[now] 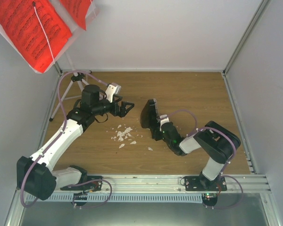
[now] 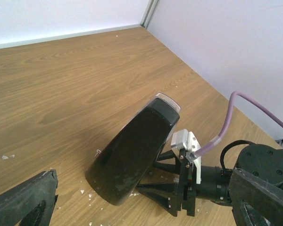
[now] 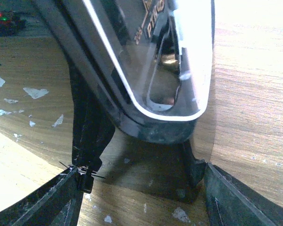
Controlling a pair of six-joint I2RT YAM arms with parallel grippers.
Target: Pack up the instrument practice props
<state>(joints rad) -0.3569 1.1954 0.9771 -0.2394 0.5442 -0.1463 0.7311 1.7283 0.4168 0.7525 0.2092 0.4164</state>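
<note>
Straddling the illegibly lettered metronome [image 1: 148, 114], right pincer [image 3: 140, 175], clamped or not unclear; left pincer [image 1: 126, 108] gapes.

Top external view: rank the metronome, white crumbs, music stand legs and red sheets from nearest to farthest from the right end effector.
From the right end effector:
1. Metronome: between its fingers, mid-scene.
2. White crumbs: a short way to its left.
3. Music stand legs: back left, behind the left arm.
4. Red sheets: top-left corner, farthest.
</note>
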